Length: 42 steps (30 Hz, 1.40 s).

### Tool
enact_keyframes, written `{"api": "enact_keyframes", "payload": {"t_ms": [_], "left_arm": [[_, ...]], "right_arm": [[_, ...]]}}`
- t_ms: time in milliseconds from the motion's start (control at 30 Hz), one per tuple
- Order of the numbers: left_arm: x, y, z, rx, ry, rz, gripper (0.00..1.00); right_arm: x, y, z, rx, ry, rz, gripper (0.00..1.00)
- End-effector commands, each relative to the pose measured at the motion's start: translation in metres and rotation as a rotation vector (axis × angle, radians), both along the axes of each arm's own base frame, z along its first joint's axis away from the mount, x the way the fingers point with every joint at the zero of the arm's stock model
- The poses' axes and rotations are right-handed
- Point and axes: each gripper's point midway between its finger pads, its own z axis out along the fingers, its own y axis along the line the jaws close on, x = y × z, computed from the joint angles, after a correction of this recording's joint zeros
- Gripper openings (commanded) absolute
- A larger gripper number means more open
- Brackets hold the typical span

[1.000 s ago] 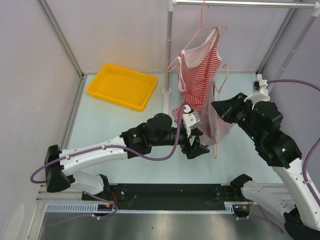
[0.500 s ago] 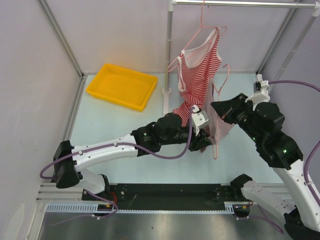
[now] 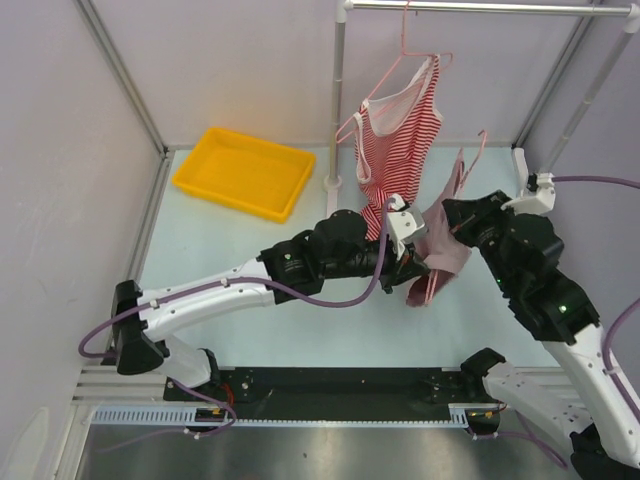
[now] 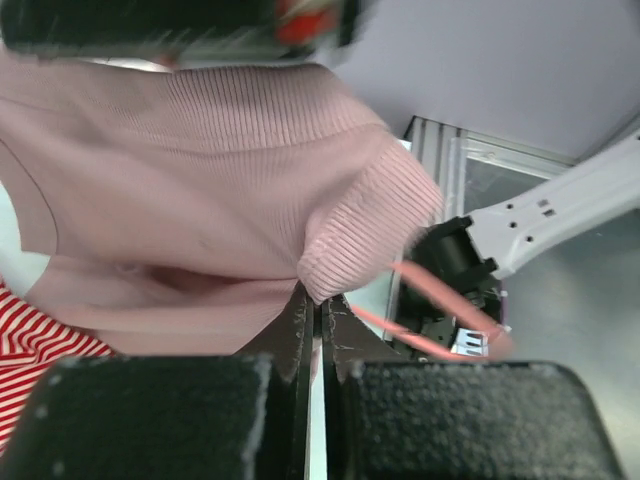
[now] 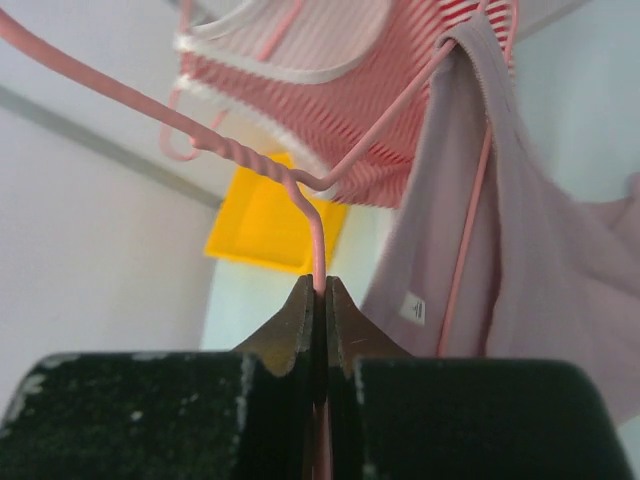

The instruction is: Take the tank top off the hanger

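Observation:
A pale pink ribbed tank top (image 3: 443, 247) (image 4: 200, 170) (image 5: 540, 250) hangs on a thin pink wire hanger (image 3: 466, 166) (image 5: 316, 245). My right gripper (image 3: 458, 214) (image 5: 320, 287) is shut on one arm of the hanger, just below the twisted neck, and holds it tilted above the table. My left gripper (image 3: 418, 266) (image 4: 320, 300) is shut on a bunched fold of the tank top's lower edge, just left of the right gripper. Part of the hanger wire (image 4: 440, 322) shows beyond that fold in the left wrist view.
A red-and-white striped top (image 3: 400, 130) (image 5: 330, 110) hangs on another pink hanger from the rail (image 3: 480, 8), right behind both grippers. A metal pole (image 3: 335, 100) stands beside it. A yellow tray (image 3: 243, 172) (image 5: 260, 225) lies at the back left.
My left gripper went from open to shut on the tank top's lower edge and moved right and up. The right gripper shifted the hanger right, tilting it.

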Motion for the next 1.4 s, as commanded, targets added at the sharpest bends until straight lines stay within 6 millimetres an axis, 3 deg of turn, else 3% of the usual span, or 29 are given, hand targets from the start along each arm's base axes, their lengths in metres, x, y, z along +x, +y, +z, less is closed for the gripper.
{"api": "enact_keyframes", "payload": {"t_ms": [0,167,300,533,767,967,1133,1267,1367], "left_arm": [[-0.027,0.017,0.052,-0.131,0.018,-0.084,0.00],[-0.030,0.029,0.030,-0.111,0.055,-0.064,0.00],[-0.031,0.038,0.016,-0.095,0.075,-0.042,0.00],[-0.024,0.052,-0.007,-0.061,0.097,0.034,0.00],[-0.022,0.065,-0.015,-0.049,0.101,0.072,0.00],[-0.002,0.075,-0.025,-0.022,0.129,0.176,0.00],[0.027,0.085,-0.042,0.022,0.200,0.275,0.00],[0.049,0.096,-0.038,0.008,0.211,0.317,0.00],[0.059,0.099,-0.027,-0.001,0.197,0.330,0.00]], "right_arm": [[0.043,-0.024,-0.009,-0.078,-0.029,-0.239,0.00],[0.059,-0.039,-0.003,-0.094,-0.056,-0.366,0.00],[0.059,-0.049,0.010,-0.078,-0.083,-0.412,0.00],[0.041,-0.064,0.024,-0.062,-0.095,-0.418,0.00],[0.013,-0.075,0.032,-0.031,-0.098,-0.377,0.00],[-0.013,-0.053,0.027,-0.018,-0.040,-0.191,0.00],[-0.042,-0.011,0.008,0.020,0.032,0.084,0.00],[-0.075,0.024,-0.008,0.060,0.094,0.336,0.00],[-0.092,0.039,-0.019,0.062,0.128,0.462,0.00]]}}
